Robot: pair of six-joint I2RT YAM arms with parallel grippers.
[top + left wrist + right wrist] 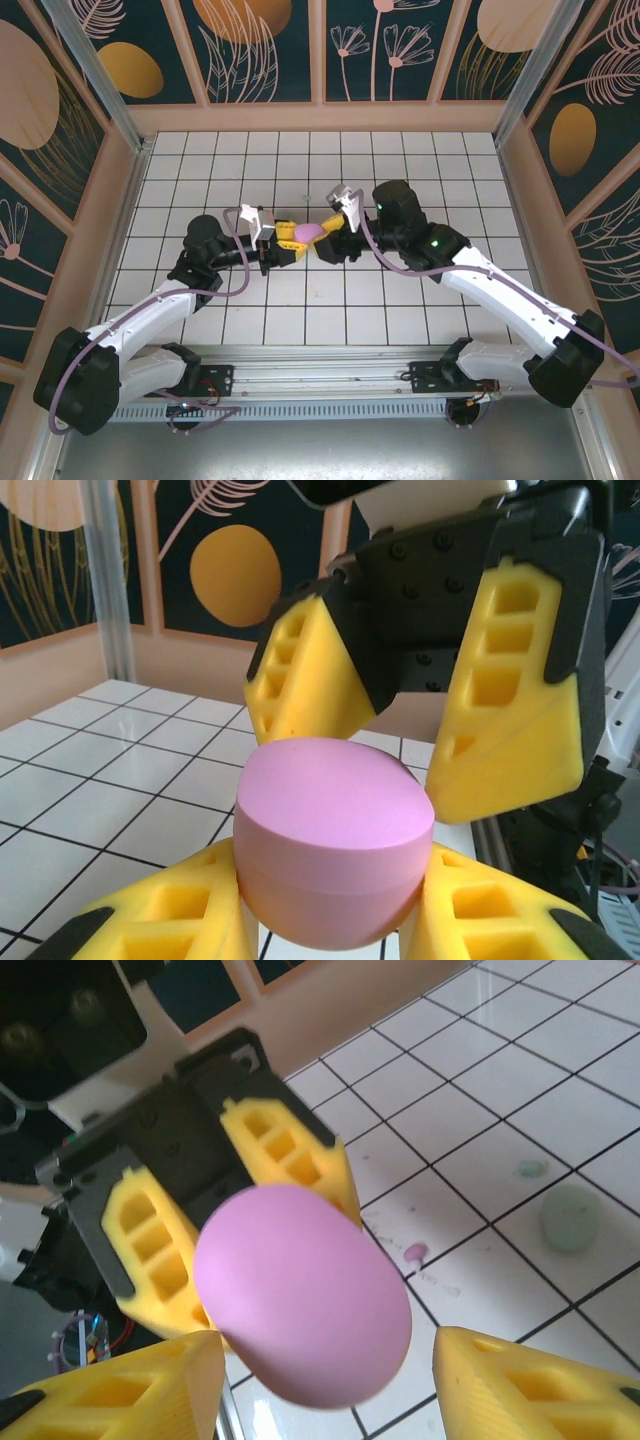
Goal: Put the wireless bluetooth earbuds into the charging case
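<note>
**A:** Where is the pink case?

**B:** Up off the counter, about mid-way across it, where the two arms meet. The left fingers are clamped on its lower half, one on each side, and its lid is down.

**A:** And the right fingers?

**B:** Spread apart, facing the left ones, one on each side of the case's upper half. The right wrist view shows a gap beside the case, so they have no grip on it.

**A:** Any earbuds?

**B:** The right wrist view shows a pink earbud lying on the white tiles close to a grout line, below and past the case. A mint earbud lies on the next tile, well apart from the pink one.

**A:** Anything near that one?

**B:** A bigger mint blob sits just beside it, too blurred to name. All three rest on the counter, away from both sets of fingers.
</note>
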